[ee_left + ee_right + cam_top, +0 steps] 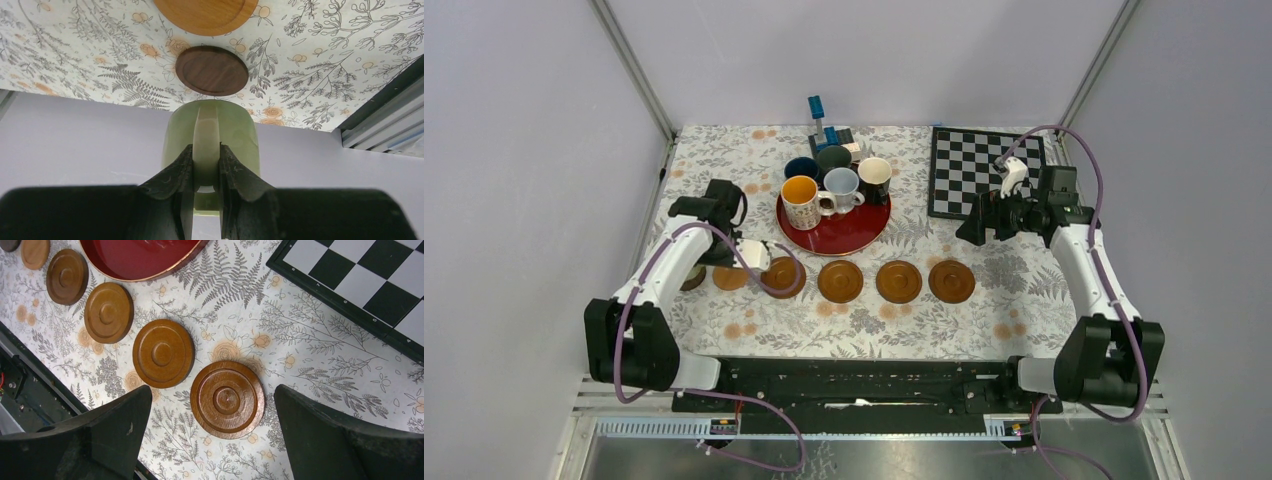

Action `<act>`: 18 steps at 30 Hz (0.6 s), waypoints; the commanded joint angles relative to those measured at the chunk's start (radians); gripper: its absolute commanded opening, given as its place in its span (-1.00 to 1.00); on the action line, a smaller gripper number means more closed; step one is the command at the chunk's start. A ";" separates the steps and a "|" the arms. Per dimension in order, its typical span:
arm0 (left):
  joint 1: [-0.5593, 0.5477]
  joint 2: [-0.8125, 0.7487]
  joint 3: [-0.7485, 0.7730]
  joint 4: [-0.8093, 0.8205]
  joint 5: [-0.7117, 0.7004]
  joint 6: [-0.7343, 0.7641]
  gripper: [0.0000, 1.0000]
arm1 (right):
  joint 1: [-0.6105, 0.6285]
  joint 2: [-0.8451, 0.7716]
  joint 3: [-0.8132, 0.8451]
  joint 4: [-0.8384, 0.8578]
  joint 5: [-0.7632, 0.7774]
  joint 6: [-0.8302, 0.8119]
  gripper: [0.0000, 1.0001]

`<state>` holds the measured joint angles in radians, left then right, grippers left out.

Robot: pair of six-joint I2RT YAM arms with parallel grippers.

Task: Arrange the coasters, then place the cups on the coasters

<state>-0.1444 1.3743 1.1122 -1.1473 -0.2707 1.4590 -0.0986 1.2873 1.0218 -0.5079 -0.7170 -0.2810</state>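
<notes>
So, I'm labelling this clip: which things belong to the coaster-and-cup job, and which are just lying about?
Job: six coasters in a row; five cups on the red tray; pale green cup, handle clamped in the left end effector.
Lying about: chessboard; red tray; blue upright object at the back.

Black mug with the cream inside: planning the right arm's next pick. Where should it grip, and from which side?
Probably its right-hand wall at the rim, coming down from above on the right. The black mug stands upright at the cluster's right edge on the red tray, with the light blue mug crowding its left.
</notes>
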 commanded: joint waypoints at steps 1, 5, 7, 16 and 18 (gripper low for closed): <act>0.025 -0.053 -0.042 0.074 -0.070 0.100 -1.00 | -0.003 0.059 0.080 -0.064 0.006 -0.052 0.99; 0.044 -0.062 -0.078 0.116 -0.085 0.146 -1.00 | -0.013 0.100 0.122 -0.089 -0.034 -0.076 0.99; 0.058 -0.055 -0.089 0.148 -0.097 0.170 -1.00 | -0.020 0.112 0.129 -0.082 -0.052 -0.076 0.99; 0.074 0.017 -0.102 0.226 -0.127 0.200 -1.00 | -0.035 0.175 0.187 -0.129 -0.120 -0.110 0.99; 0.074 0.028 -0.114 0.239 -0.134 0.212 -1.00 | -0.035 0.181 0.198 -0.138 -0.133 -0.113 0.99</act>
<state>-0.0750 1.3888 1.0050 -0.9699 -0.3260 1.6257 -0.1276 1.4590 1.1618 -0.6044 -0.7849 -0.3637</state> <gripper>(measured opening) 0.198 0.993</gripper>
